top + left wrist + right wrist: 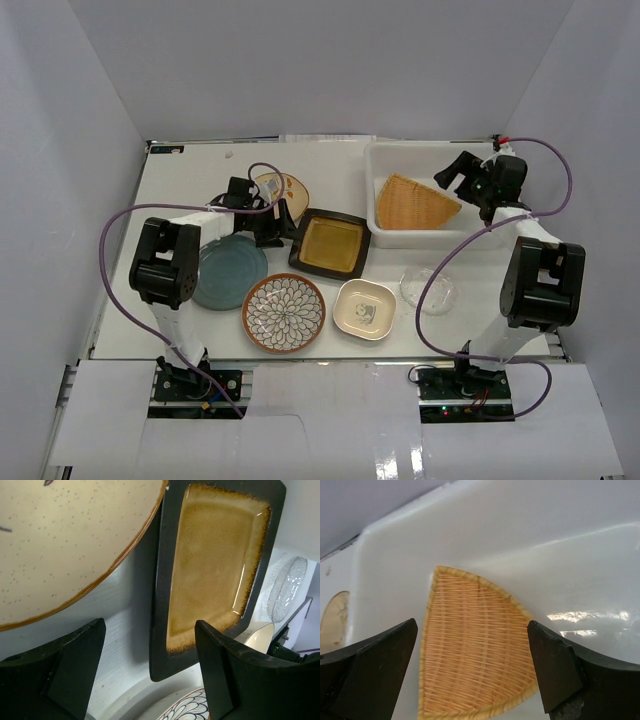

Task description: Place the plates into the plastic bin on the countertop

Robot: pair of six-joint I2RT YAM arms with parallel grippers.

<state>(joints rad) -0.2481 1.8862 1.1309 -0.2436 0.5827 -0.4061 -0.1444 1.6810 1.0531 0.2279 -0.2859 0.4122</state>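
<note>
Right tool [453, 172] hangs jaws apart over the bin [372, 200]; fan plate [415, 205] lies free inside, so I call that one placed. Left tool [272, 225], also spread, sits low between bird plate [285, 187] and black plate [330, 245], likely lining up a rim grab.

One wooden fan-shaped plate [415, 205], one speckled cream round plate [287, 186], one black square amber-centred plate [331, 244], one teal round plate [232, 272], one brown-rimmed petal-patterned plate [284, 312], one cream rounded-square plate [365, 309], one clear glass plate [428, 290]: seven in all. One white translucent plastic bin [385, 160]. Two robot arms [165, 262] [540, 280].
</note>
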